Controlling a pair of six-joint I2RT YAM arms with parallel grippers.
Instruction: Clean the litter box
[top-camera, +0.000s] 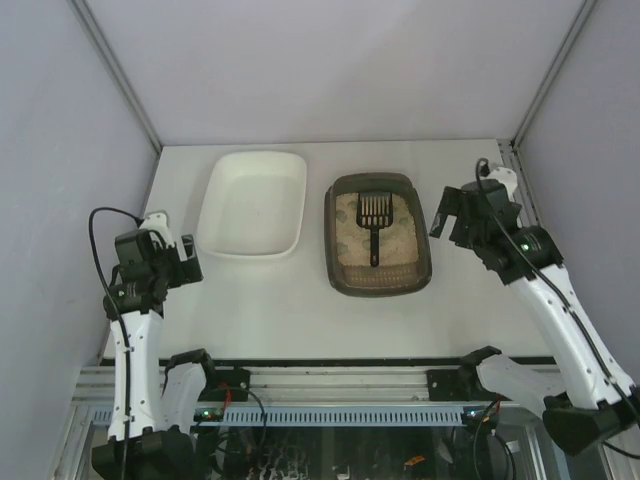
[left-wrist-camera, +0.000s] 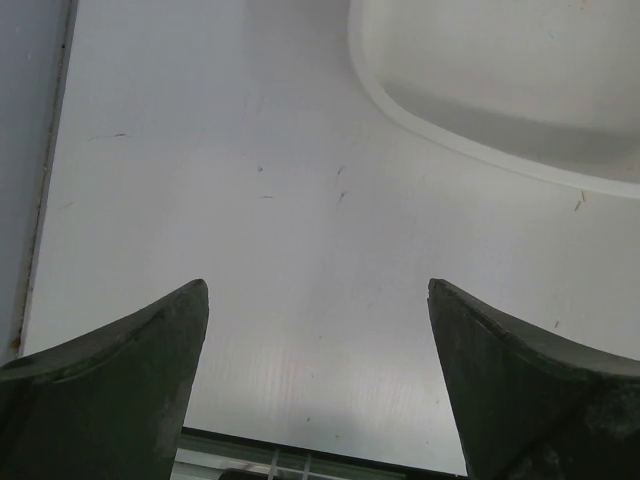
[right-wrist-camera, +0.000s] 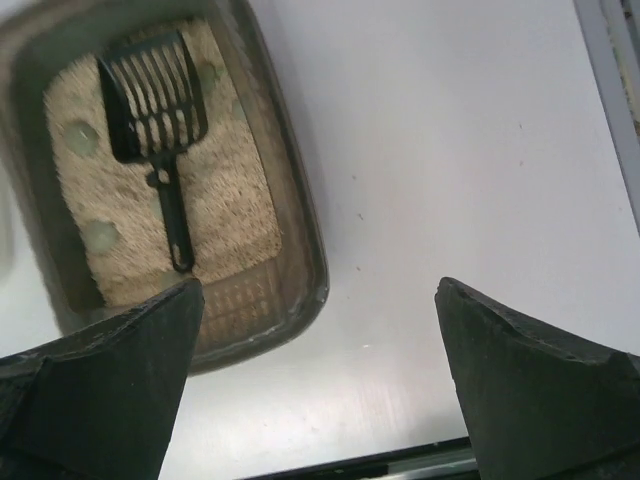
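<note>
Scoop (top-camera: 375, 225) lies on the litter in the litter box (top-camera: 380, 289), beside the white tray (top-camera: 250, 200); left fingers (left-wrist-camera: 110, 390) wide, empty, over bare surface (left-wrist-camera: 250, 250); right fingers (right-wrist-camera: 110, 390) wide, empty, near the box.

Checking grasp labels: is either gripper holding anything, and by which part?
Nothing is held. Left gripper open above the table near the white tray; right gripper open beside the litter box. The scoop lies untouched inside it.

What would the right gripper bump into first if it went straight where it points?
Probably the white tabletop, just beside the dark grey-brown rectangular plastic litter box, not the box itself, though depth is unclear.
</note>
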